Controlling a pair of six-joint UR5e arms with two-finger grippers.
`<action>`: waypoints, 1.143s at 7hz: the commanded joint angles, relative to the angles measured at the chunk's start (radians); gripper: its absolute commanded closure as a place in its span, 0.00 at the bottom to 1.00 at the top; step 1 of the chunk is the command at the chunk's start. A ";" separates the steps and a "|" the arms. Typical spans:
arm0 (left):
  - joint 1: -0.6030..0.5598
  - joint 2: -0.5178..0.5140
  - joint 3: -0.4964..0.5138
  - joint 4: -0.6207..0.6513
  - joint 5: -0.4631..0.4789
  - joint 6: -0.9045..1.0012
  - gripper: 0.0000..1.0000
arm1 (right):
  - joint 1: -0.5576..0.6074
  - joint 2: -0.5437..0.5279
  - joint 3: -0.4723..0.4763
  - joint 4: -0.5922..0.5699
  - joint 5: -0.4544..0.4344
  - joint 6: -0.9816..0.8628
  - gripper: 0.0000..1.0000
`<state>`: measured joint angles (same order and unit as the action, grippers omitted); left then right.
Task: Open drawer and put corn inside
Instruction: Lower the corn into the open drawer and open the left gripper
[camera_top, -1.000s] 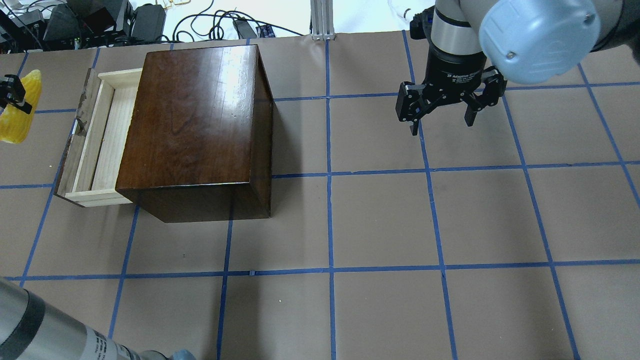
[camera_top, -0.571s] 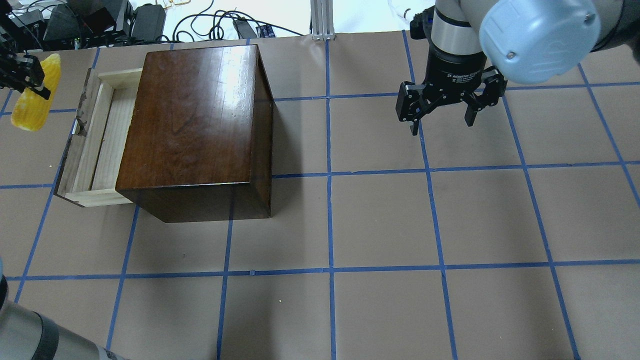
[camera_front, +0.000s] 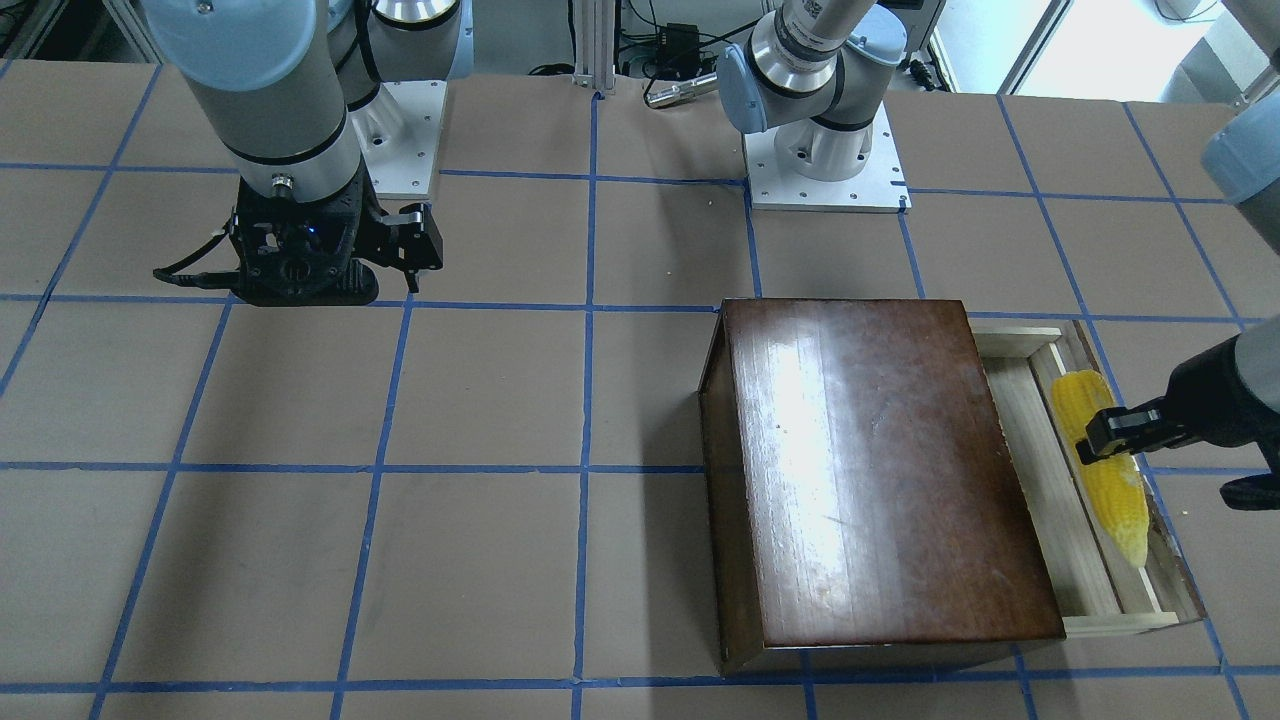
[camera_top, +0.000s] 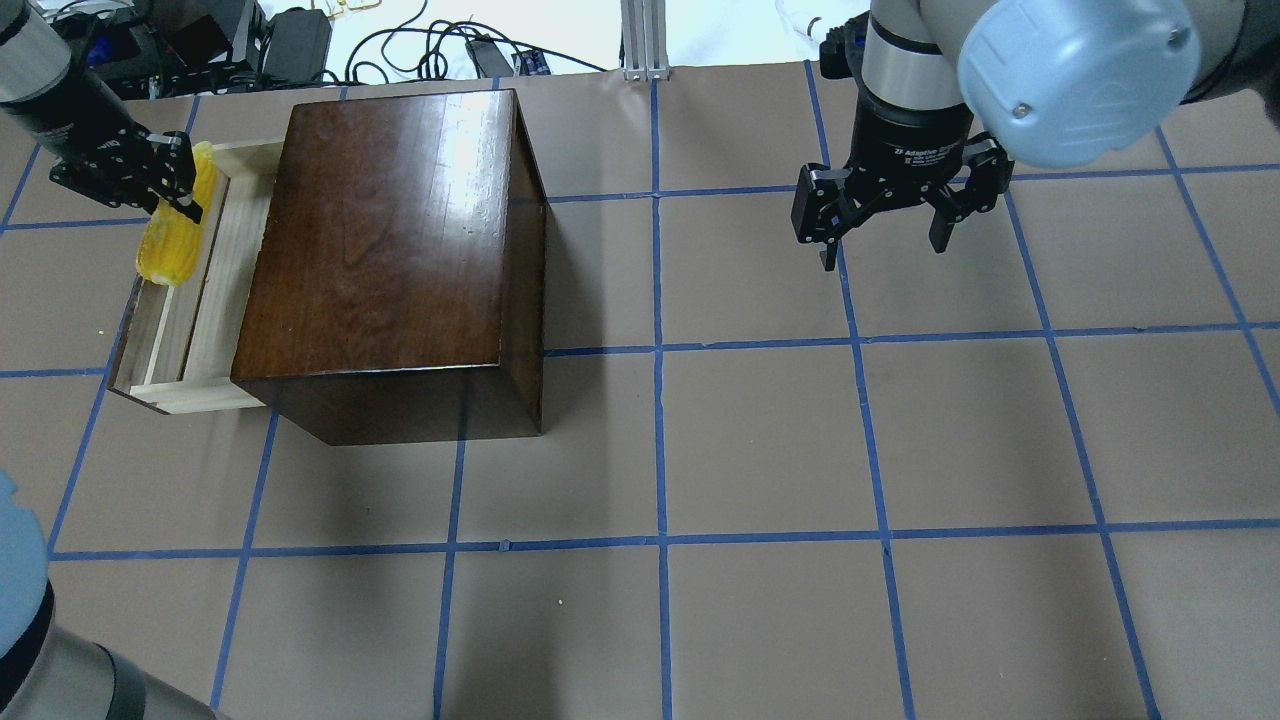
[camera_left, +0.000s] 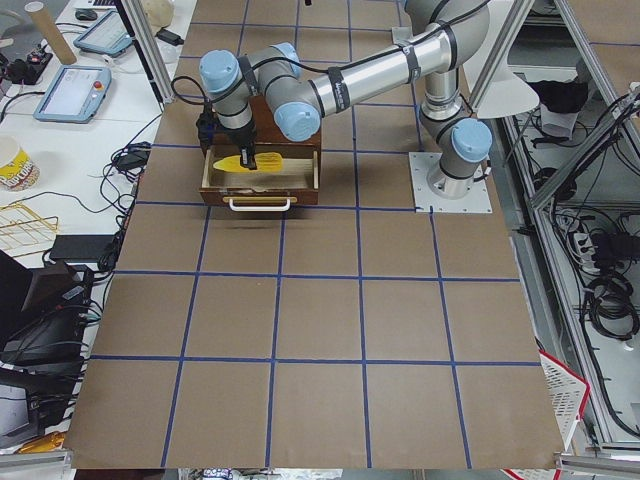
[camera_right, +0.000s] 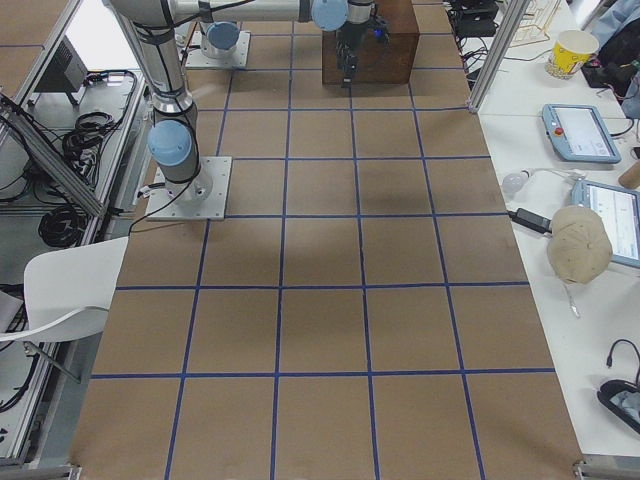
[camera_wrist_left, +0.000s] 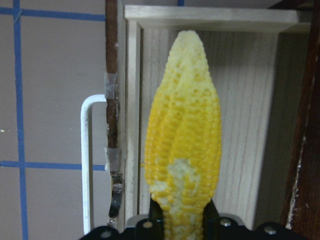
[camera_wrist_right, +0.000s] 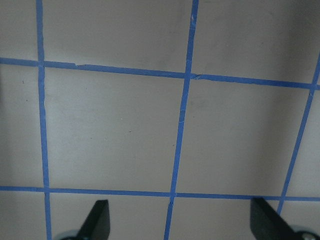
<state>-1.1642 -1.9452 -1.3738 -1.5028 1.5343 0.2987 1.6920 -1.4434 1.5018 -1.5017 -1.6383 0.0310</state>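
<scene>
The left pincer (camera_wrist_left: 182, 222) is closed on the thick end of the corn (camera_wrist_left: 184, 135), one finger on each side of the cob. The cob points away from the wrist and lies along the length of the drawer (camera_top: 215, 300). It is over the pale wooden floor of the drawer, close to the front panel with the white wire handle (camera_wrist_left: 85, 165). I cannot tell whether it touches the floor.

The drawer is pulled out of the dark wooden box (camera_top: 390, 230), so I judge the opening step as done and the carrying as almost done. What is left is to lower the corn if needed, release it, and take the arm away.

The right pincer (camera_top: 884, 250) hangs open and holds nothing, above the bare desk (camera_top: 760, 440), well apart from the box.
</scene>
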 joint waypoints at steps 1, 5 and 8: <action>0.000 -0.023 -0.017 0.012 -0.003 -0.006 1.00 | 0.000 0.000 0.000 0.000 0.000 0.001 0.00; 0.000 -0.052 -0.048 0.035 -0.026 0.003 1.00 | 0.000 0.000 0.000 0.000 0.000 0.000 0.00; 0.000 -0.063 -0.070 0.050 -0.026 -0.001 0.48 | 0.000 0.000 0.000 0.000 0.000 0.000 0.00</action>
<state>-1.1644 -2.0051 -1.4371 -1.4561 1.5080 0.3011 1.6920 -1.4435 1.5018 -1.5018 -1.6383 0.0312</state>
